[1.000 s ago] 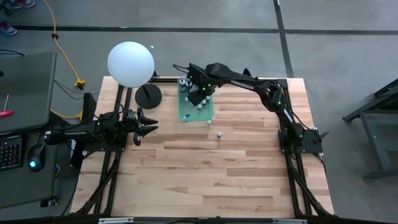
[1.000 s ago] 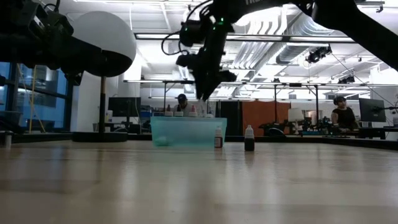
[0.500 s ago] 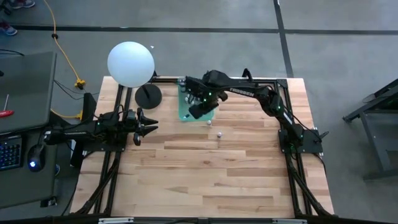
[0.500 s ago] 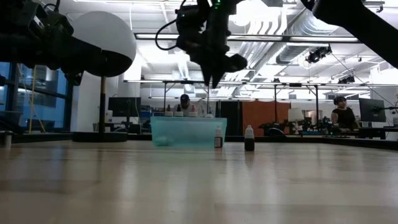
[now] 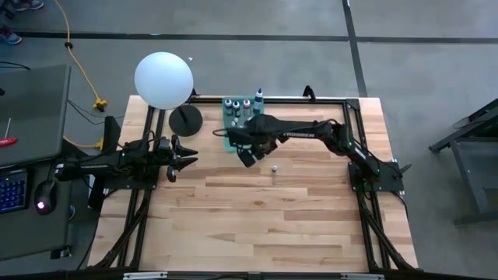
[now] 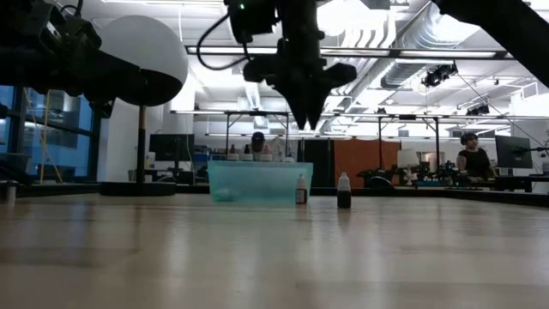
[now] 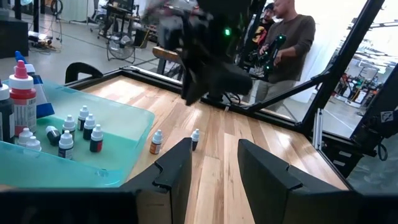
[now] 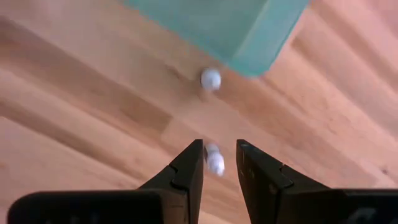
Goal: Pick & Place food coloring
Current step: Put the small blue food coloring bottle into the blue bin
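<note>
The translucent green tray sits at the table's far middle, and several white-capped food coloring bottles stand in it. Two more small bottles stand on the wood just near of the tray. In the low view they are right of the tray. My right gripper hangs high above them, pointing down, narrowly open and holding nothing. One bottle cap shows far below, between its fingertips. My left gripper waits open at the table's left.
A white ball lamp on a dark round base stands at the far left, beside the tray. Bare wood fills the table's near half. People stand in the room beyond the table.
My right gripper has swung from over the tray's far part toward the table's near edge and turned about. It now hangs above the two loose bottles. The bottles and the tray have stayed in place.
</note>
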